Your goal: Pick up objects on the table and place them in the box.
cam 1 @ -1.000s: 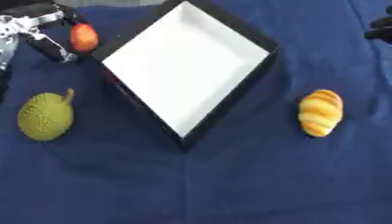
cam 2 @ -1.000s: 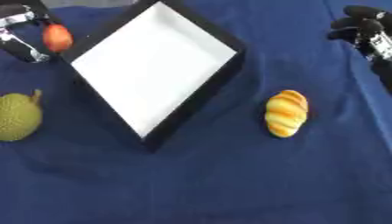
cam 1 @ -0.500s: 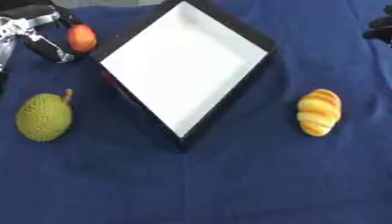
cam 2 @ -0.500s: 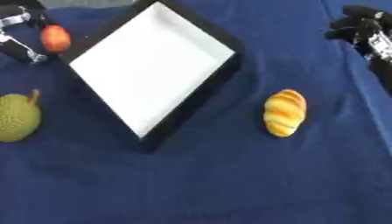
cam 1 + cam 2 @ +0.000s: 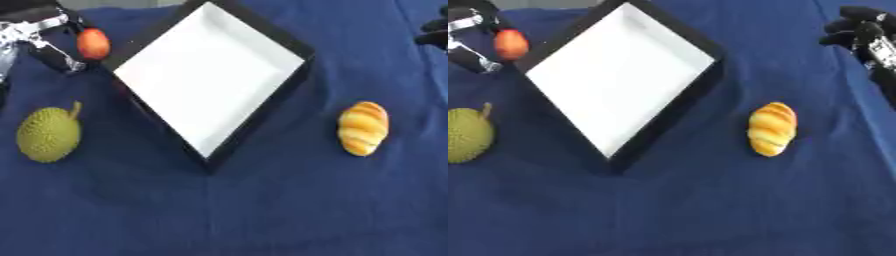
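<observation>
Black box with white floor set cornerwise mid-counter, left hand at its far left pinching a red-orange fruit, green durian left of box, croissant right, right hand curled empty far right.

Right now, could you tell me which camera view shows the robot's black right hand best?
The right eye view: the black right hand shows at the upper right with its curled fingers holding nothing. The left eye view catches only a dark sliver of it at the right edge.
</observation>
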